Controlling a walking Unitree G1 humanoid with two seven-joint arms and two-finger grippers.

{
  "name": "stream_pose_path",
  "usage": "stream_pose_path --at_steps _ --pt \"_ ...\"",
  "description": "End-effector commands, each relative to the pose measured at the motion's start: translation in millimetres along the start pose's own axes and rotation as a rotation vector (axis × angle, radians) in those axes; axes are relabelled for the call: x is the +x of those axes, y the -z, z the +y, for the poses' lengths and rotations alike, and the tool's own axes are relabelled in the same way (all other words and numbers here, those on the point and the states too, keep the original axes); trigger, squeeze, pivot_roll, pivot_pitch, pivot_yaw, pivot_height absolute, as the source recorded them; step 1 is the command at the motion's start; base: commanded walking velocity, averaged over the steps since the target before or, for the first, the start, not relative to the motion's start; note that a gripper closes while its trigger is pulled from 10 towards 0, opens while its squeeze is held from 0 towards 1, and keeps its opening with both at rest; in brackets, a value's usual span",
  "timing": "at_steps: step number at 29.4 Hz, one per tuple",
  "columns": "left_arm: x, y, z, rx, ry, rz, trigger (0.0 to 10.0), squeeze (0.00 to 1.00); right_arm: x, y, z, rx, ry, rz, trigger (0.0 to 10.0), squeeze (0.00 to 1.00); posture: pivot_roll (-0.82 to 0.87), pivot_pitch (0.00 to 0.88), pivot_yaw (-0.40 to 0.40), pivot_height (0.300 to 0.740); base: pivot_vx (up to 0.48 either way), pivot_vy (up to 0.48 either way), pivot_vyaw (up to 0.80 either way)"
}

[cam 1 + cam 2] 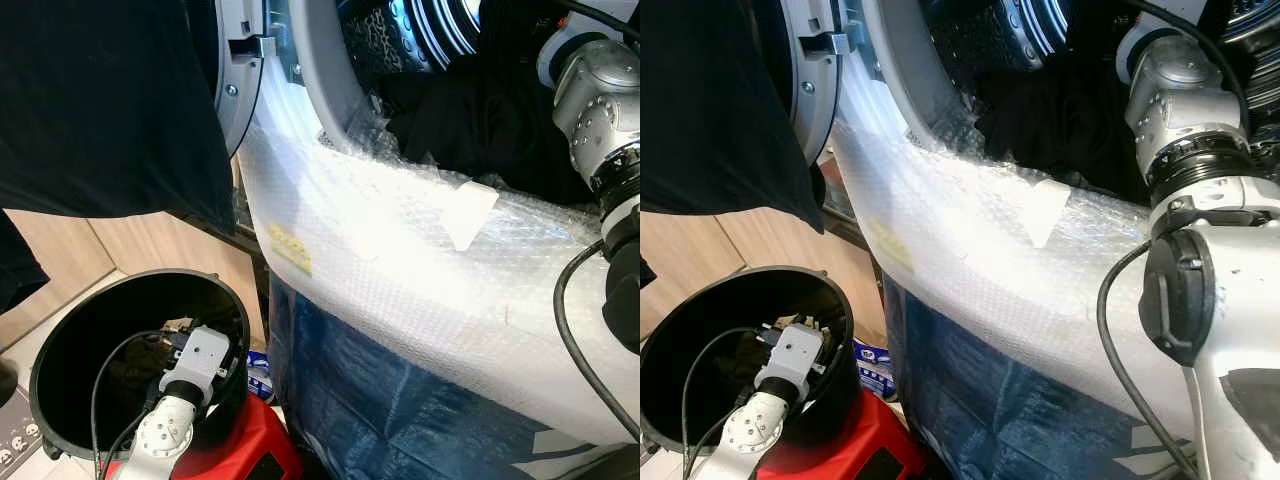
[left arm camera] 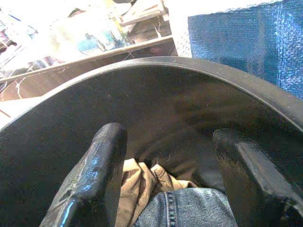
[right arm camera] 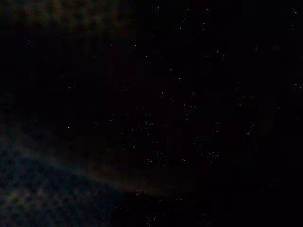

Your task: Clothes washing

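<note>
Left tool — fingers spread apart

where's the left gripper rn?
Left gripper is down inside the black bucket at the robot's lower left, fingers open just above the jeans and tan garment.

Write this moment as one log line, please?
left gripper: open, in black bucket over jeans | right arm: reaching into washer drum

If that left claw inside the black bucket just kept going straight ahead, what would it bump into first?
Most likely the bucket's inner wall: the left gripper, fingers open, points mostly sideways in the round black plastic bucket, above blue denim and tan cloth.
</note>
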State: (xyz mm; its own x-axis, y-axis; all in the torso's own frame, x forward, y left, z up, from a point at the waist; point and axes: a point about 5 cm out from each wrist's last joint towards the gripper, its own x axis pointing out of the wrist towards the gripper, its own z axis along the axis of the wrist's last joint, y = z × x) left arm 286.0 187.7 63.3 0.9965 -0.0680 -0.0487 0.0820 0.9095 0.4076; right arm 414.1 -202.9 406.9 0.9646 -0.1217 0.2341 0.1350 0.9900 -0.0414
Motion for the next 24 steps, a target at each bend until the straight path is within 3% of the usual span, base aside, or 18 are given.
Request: stream_pose_path --at_steps 1,11,20,24 --pt "-4.5 8 -0.7 0.000 0.000 0.045 10.0 0.00 -0.3 -13 2.1 0.007 -0.014 -0.044 10.0 1.00 0.06 0.107 -0.027 0.740 0.000 0.000 0.00" --pt "-4.1 7 -1.2 -0.007 -0.009 0.042 10.0 0.00 -0.3 -14 22.8 0.037 -0.089 -0.052 10.0 1.00 0.07 0.092 -0.023 0.740 0.000 0.000 0.00" --pt "-3.1 6 1.4 -0.010 -0.013 0.041 10.0 0.00 -1.8 -32 31.6 0.055 -0.129 -0.102 10.0 1.00 0.07 0.083 -0.021 0.740 0.000 0.000 0.00" --pt "-3.5 7 0.7 -0.008 -0.008 0.041 10.0 0.00 -2.1 -37 26.9 0.054 -0.114 -0.117 10.0 1.00 0.06 0.075 -0.022 0.740 0.000 0.000 0.00"
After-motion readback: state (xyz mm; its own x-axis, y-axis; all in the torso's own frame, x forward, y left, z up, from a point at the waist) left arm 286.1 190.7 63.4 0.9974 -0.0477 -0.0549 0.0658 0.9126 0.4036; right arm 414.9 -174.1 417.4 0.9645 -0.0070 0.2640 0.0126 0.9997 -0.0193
